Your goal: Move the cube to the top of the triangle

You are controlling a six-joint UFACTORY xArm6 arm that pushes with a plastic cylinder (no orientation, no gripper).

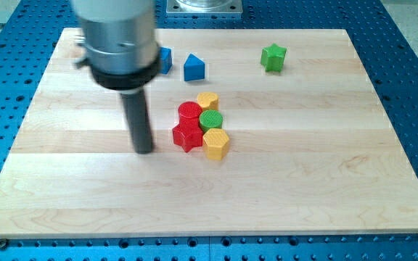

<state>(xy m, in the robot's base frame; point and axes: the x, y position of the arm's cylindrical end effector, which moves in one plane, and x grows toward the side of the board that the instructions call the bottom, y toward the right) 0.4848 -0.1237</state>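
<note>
Nearest in the scene is the front edge of the wooden board (209, 225), which lies on a blue perforated table (412, 58). My tip (144, 151) stands on the board left of centre. It is a bare dark rod with no jaws to open or shut, and it holds nothing.

Just right of my tip, apart from it, lies the red star (187, 135), the left near corner of a tight cluster of five blocks. Touching the star on its right is the yellow hexagon (215, 143), the nearest block. Behind these sit the red cylinder (189, 112) and the green cylinder (210, 119), side by side. Farthest in the cluster is a second yellow block (207, 100), whose shape is hard to make out because the blocks in front of it cover its base.

Farther back, well apart from my tip, the blue cube (166, 60) is mostly hidden behind the grey arm housing (118, 36); only its right part shows. The housing itself is cut off at the view's top. The blue triangle (194, 67) stands just right of the cube, with a small gap between them. The green star (273, 57) stands alone at the far right.

Counted: eight blocks, two each of blue, red, yellow and green.
</note>
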